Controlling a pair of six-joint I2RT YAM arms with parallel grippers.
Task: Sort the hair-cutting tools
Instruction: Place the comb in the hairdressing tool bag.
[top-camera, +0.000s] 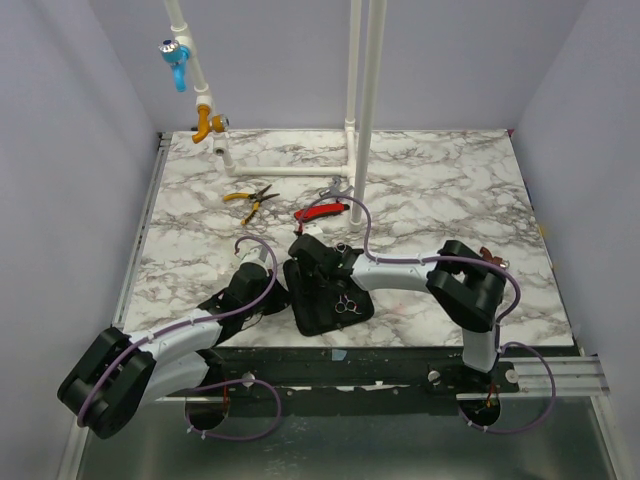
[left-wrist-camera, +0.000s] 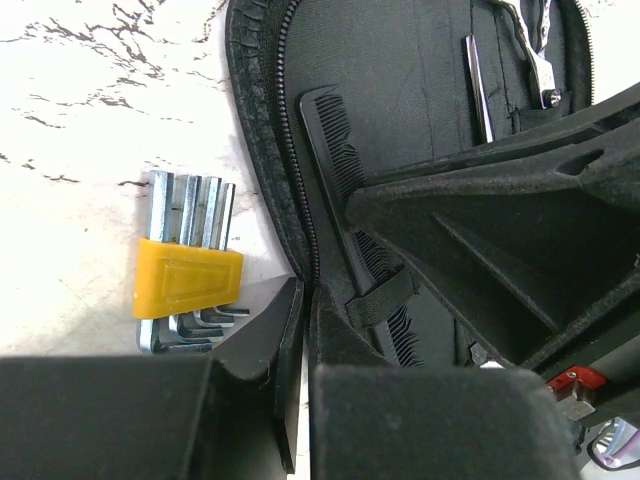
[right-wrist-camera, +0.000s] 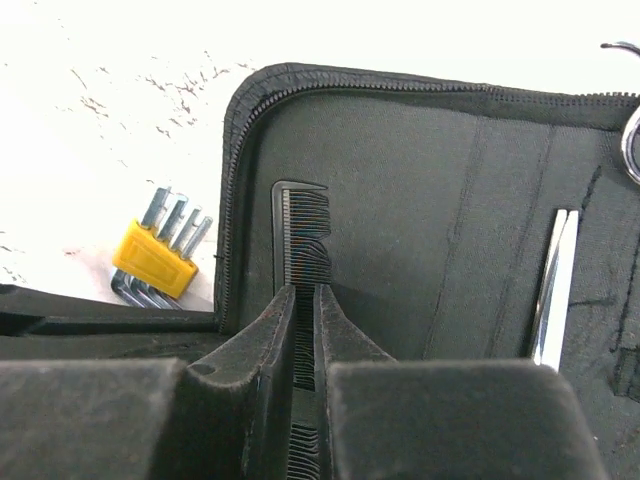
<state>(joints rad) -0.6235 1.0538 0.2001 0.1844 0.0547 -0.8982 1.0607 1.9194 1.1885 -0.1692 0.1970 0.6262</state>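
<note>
A black zip case (top-camera: 312, 318) lies open at the table's near middle. The long black comb (right-wrist-camera: 305, 225) lies along the case's left side, partly under a strap (left-wrist-camera: 385, 300). My right gripper (right-wrist-camera: 305, 290) is down on the comb. Its jaws are drawn close together, with the comb's teeth in the slim gap. Silver scissors (top-camera: 347, 307) sit in the case, and their blades (right-wrist-camera: 555, 280) show to the right of the comb. My left gripper (left-wrist-camera: 305, 300) is shut on the case's zipper rim (left-wrist-camera: 262, 150) at its left edge.
A yellow hex key set (left-wrist-camera: 185, 270) lies on the marble just left of the case. Yellow-handled pliers (top-camera: 250, 197) and a red-handled tool (top-camera: 322, 211) lie further back. White pipes (top-camera: 365, 100) with a blue valve (top-camera: 175, 55) stand at the rear.
</note>
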